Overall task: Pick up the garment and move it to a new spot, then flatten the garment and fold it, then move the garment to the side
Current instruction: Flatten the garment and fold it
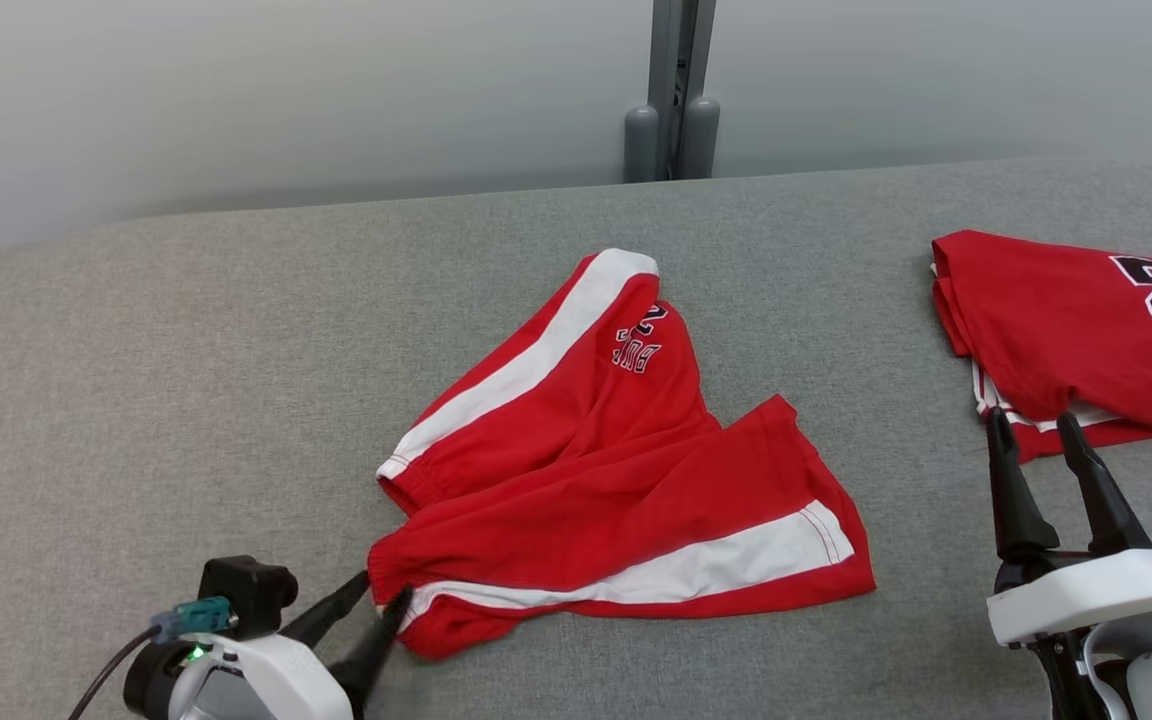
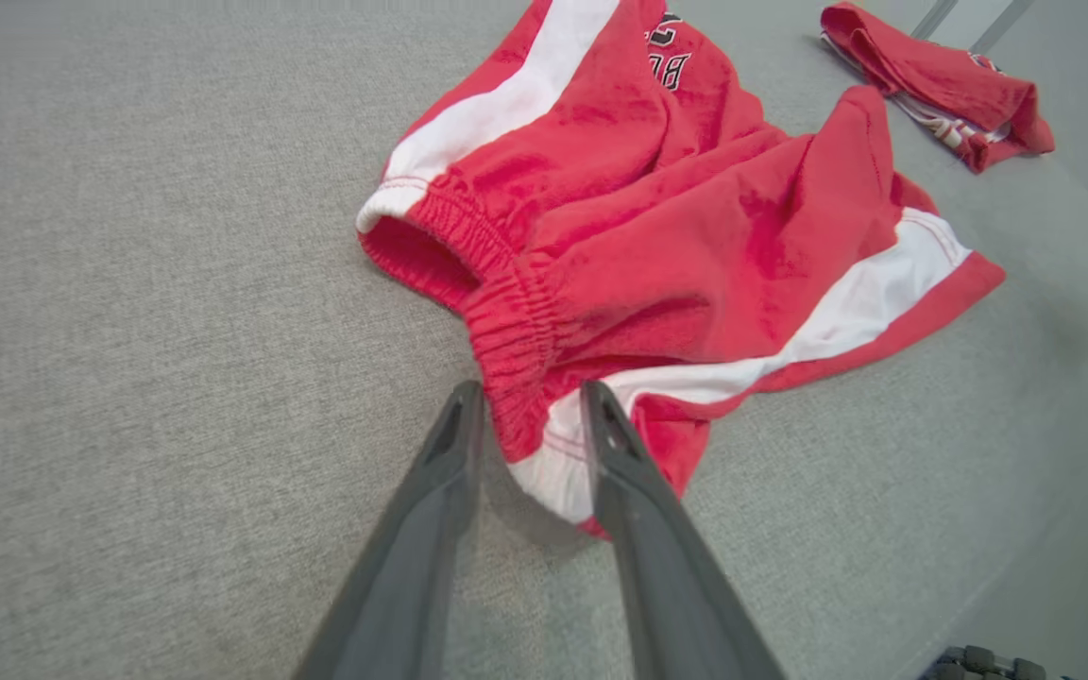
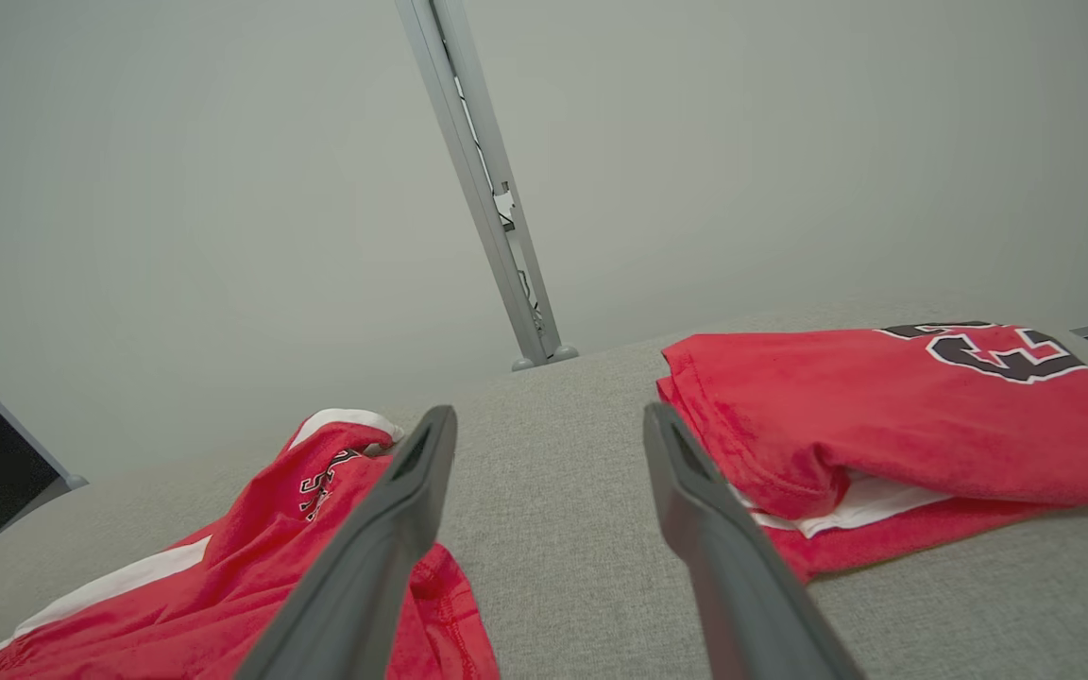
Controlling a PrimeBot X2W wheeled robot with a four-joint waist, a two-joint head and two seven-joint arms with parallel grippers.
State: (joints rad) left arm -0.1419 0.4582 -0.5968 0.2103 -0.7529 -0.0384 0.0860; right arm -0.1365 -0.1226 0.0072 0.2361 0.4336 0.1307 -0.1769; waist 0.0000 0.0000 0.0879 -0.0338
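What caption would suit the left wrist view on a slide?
Left gripper straddling the elastic waistband of crumpled red shorts with white side stripes on a grey fabric surface.

Wide stretch of bare grey surface (image 1: 186, 350) down the left side, open all the way to the back edge. The red shorts (image 1: 586, 450) sprawl low across the middle. On the right, the folded jersey (image 1: 1056, 320) takes the edge, and a bare lane runs between the two. The right gripper (image 1: 1030, 420) stands at the jersey's near hem. Behind the far edge, a metal post (image 1: 674, 90) rises.
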